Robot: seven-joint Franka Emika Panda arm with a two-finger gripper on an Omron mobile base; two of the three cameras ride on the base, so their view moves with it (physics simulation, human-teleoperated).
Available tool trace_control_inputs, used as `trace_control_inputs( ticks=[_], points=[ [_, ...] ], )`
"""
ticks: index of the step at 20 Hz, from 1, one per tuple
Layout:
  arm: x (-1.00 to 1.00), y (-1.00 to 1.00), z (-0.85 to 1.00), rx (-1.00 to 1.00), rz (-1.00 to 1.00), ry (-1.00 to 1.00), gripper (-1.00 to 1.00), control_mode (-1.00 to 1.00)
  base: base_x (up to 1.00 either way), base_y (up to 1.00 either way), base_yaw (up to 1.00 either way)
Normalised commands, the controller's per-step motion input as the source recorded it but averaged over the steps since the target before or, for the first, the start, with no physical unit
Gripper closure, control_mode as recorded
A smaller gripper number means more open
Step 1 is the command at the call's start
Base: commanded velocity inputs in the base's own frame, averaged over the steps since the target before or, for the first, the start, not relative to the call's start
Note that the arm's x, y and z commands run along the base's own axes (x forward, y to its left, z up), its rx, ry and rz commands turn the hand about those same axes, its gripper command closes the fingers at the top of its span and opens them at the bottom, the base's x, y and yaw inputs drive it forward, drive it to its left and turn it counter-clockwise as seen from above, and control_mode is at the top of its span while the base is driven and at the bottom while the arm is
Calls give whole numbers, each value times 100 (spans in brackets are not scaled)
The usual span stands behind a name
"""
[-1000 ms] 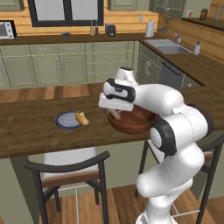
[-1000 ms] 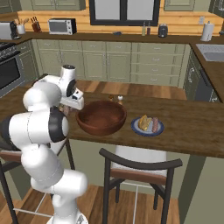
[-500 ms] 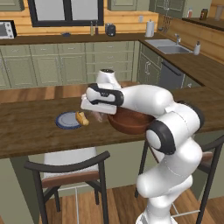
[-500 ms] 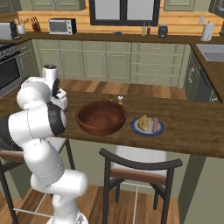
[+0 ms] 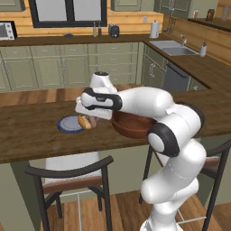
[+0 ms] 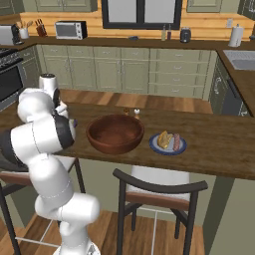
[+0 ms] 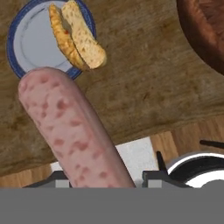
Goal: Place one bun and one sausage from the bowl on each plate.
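- Table [image 5: 36, 135]: wooden; carries bowl and both plates; stools tucked under near edge.
- Bowl [image 6: 115, 133]: dark wood, upright in mid-table between the two plates; looks empty in right base view, so probably nothing left to fetch.
- Far plate [image 6: 168, 145]: already holds a yellow bun and a pinkish sausage side by side; judged complete.
- Near plate [image 5: 70, 124]: flat on table, just beside bowl on its other side; carries one bun only, so judged the destination of the present carry.
- Tool [image 5: 93, 118]: hangs low at the edge of near plate, next to bowl rim; jaws part-way closed around the sausage, gripped near its lower end in hand view; fingertips themselves hidden behind it. Held above the table, apparently for set-down beside the bun.
- Sausage [image 7: 72, 131]: clamped in tool, not yet on plate; long axis runs across the tool's line of sight, free end pointing toward near plate rim.
- Bun [image 7: 78, 37]: split, lying on the side of near plate toward the bowl; long axis roughly parallel to the sausage; bare plate surface left beside it for the sausage.
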Motion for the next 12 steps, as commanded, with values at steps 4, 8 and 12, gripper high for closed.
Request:
trace_control_inputs(
  ticks=[4,8,12],
  points=[
    [30,26,-1,0,-4,0,100,-100,0,0,0],
    [56,29,-18,-1,0,0,100,-100,0,0,0],
    [53,30,-18,-1,0,0,100,-100,0,0,0]
  ],
)
